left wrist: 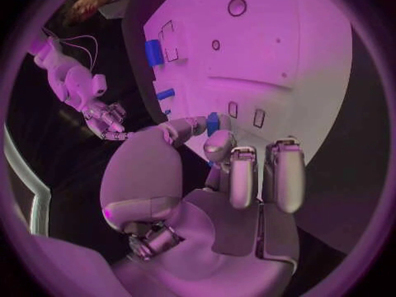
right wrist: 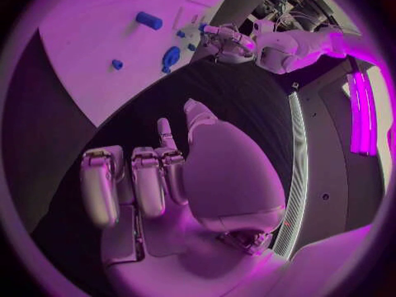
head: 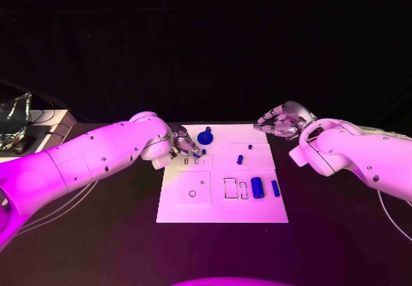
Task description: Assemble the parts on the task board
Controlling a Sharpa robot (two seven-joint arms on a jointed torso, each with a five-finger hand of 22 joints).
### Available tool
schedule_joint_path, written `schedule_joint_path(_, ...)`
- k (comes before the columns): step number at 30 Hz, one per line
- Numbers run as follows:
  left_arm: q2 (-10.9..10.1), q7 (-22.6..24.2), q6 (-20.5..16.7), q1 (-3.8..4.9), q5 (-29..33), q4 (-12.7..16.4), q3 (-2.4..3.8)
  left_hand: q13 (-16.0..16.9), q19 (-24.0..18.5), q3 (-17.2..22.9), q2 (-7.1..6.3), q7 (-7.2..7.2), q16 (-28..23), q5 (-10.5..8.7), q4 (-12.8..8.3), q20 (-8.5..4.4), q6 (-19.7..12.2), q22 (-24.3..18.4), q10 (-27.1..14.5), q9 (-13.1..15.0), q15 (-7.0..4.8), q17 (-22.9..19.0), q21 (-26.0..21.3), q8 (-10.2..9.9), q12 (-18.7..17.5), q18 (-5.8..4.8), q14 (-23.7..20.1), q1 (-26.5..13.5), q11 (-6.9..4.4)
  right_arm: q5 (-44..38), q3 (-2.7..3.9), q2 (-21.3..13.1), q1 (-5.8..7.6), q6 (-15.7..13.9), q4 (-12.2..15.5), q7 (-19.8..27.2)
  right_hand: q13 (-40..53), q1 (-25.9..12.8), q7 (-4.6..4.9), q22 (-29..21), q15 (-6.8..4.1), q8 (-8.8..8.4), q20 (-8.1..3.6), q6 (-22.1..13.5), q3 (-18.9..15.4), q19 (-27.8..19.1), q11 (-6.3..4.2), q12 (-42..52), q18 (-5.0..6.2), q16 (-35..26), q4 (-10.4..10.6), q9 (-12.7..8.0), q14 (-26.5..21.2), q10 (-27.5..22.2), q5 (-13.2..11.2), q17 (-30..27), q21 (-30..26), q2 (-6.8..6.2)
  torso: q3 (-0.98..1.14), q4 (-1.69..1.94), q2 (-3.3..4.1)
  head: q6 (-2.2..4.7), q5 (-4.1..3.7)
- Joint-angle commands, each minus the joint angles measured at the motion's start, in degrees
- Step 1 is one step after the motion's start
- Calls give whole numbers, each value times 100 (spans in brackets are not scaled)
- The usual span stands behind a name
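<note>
The white task board (head: 176,208) lies in the middle of the black table. My left hand (head: 183,145) is over the board's far left part and pinches a small blue part (head: 197,154) between thumb and finger just above two small slots (head: 190,161). The left wrist view shows that pinched part (left wrist: 213,122) close over the board (left wrist: 280,66). My right hand (head: 279,122) hovers off the board's far right corner, fingers apart, holding nothing; the right wrist view shows its bare palm (right wrist: 169,178). A round blue part (head: 206,137) stands near the far edge.
Loose on the board lie a thick blue cylinder (head: 256,187), a thin blue bar (head: 275,188), and two small blue pieces (head: 239,159) (head: 250,146). Rectangular recesses (head: 230,188) and a round hole (head: 192,193) mark the near half. Cables and a box (head: 38,128) sit far left.
</note>
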Motion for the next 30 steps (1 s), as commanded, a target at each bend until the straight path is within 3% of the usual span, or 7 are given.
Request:
schedule_joint_path(1,4,8,-343,-28,-364,21,-17,-68,45,571,30,-449,36,-12,-617,6,486,510,9,1299,-42,1509,38,-5,-45,-69,595,58,0,-47,-1,1,-4,88,-1,27,1470,-51,-5,1336,-34,26,-51,-44,36,497,-30,12,-67,-1,-9,12,575,555,30,1382,-21,-1,1,5,0,-17,0)
schedule_joint_path(4,5,-6,-411,-51,-363,29,-68,-156,55,528,36,-466,36,-51,-587,-6,524,522,7,1331,-55,1509,43,14,-111,-72,595,55,-13,-46,-1,1,-4,90,0,31,1470,-51,-5,1336,-34,26,-51,-44,36,497,-30,12,-67,-1,-9,12,575,555,30,1382,-21,-1,-1,10,-1,-32,-6)
schedule_joint_path(6,4,-25,-443,-64,-318,37,-122,-341,56,409,101,-504,36,-123,-422,-28,569,519,-6,1445,-79,1509,39,87,-240,-71,595,-15,-41,-46,-1,1,-5,91,0,34,1470,-51,-5,1336,-34,26,-51,-44,36,497,-30,12,-67,-1,-9,12,575,555,30,1382,-21,-1,-8,2,4,-51,-2)
schedule_joint_path(10,-9,-35,-511,-90,-289,57,-185,-333,59,411,102,-536,36,-97,-407,-50,550,521,19,1570,-106,1509,37,172,-207,-71,595,32,-73,-46,-1,-5,-5,90,3,39,1468,-58,-5,1333,-33,27,-51,-45,36,496,-30,9,-66,-3,-9,13,574,552,34,1374,-25,-1,-7,1,4,-81,-6)
schedule_joint_path(22,-44,-63,-620,-159,-280,149,-225,-418,59,440,82,-549,31,-81,-412,-63,539,519,1,1636,-119,1501,35,216,-254,-71,593,58,-86,-46,-1,-20,-5,97,11,43,1459,-68,-5,1328,-34,29,-51,-48,37,492,-30,-2,-64,-3,-10,16,574,542,41,1376,-32,-3,-12,5,0,-138,1)
schedule_joint_path(30,-33,-126,-498,-168,-275,163,-227,-459,59,443,80,-549,29,-81,-412,-64,537,519,-12,1641,-120,1497,35,218,-283,-71,592,60,-87,-46,-1,-28,-5,101,18,45,1459,-68,-5,1328,-34,29,-51,-48,37,492,-30,-2,-64,-3,-10,16,574,542,41,1376,-32,-3,-7,5,1,-154,5)
